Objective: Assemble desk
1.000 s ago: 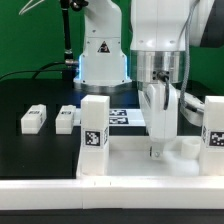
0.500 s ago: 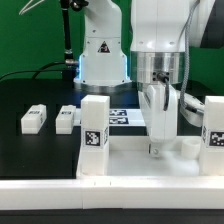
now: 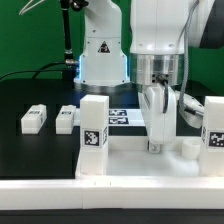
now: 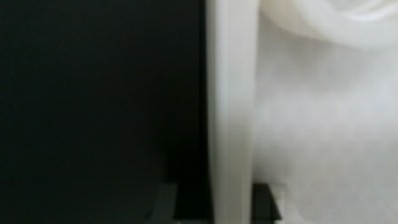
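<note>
Gripper [image 3: 156,146] is hanging straight down, right of centre in the exterior frame, with its fingertips sitting on the far rim [image 3: 128,142] of the tabletop [image 3: 130,168]. The jaws are standing narrow. In the wrist view a thin white strip of that rim [image 4: 228,100] is running in between the dark fingertips [image 4: 267,207], so they are pinching the tabletop's raised edge. The tabletop is filling the lower part of the exterior frame, lying flat on the black table [image 3: 30,150] with its hollow side facing up. A tagged leg [image 3: 95,135] is standing upright at its corner toward the exterior view's left. A second tagged leg [image 3: 213,125] is standing upright at the right edge of the frame. A round socket [image 3: 187,147] is showing just beside the gripper, on the exterior view's right. Two loose legs [image 3: 34,119] [image 3: 66,118] are lying side by side on the table in the middle left of the frame, apart from the tabletop. The marker board [image 3: 122,117] is lying flat behind the tabletop, near the arm's base.
</note>
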You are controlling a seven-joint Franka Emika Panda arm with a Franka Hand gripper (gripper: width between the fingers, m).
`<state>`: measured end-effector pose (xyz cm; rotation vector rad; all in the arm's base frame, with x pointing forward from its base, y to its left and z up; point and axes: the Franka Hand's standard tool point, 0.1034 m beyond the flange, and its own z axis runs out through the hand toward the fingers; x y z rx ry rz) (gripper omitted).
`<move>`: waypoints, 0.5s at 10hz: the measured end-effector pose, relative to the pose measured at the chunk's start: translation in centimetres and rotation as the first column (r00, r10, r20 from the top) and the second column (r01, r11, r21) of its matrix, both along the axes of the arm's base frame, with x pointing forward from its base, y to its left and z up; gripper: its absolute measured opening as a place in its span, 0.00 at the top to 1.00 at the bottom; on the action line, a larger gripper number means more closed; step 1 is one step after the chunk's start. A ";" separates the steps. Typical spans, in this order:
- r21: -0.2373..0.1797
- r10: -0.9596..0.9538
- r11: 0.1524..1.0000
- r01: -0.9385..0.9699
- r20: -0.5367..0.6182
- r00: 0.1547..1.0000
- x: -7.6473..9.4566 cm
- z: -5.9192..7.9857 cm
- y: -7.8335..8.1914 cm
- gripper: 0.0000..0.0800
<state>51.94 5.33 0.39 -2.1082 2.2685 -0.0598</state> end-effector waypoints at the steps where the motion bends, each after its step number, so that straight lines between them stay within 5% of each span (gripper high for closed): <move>1: 0.000 0.000 1.000 0.000 0.000 1.000 0.0 0.0 0.0 0.93; 5: 0.000 0.000 1.000 0.000 0.000 1.000 0.0 0.0 0.0 0.93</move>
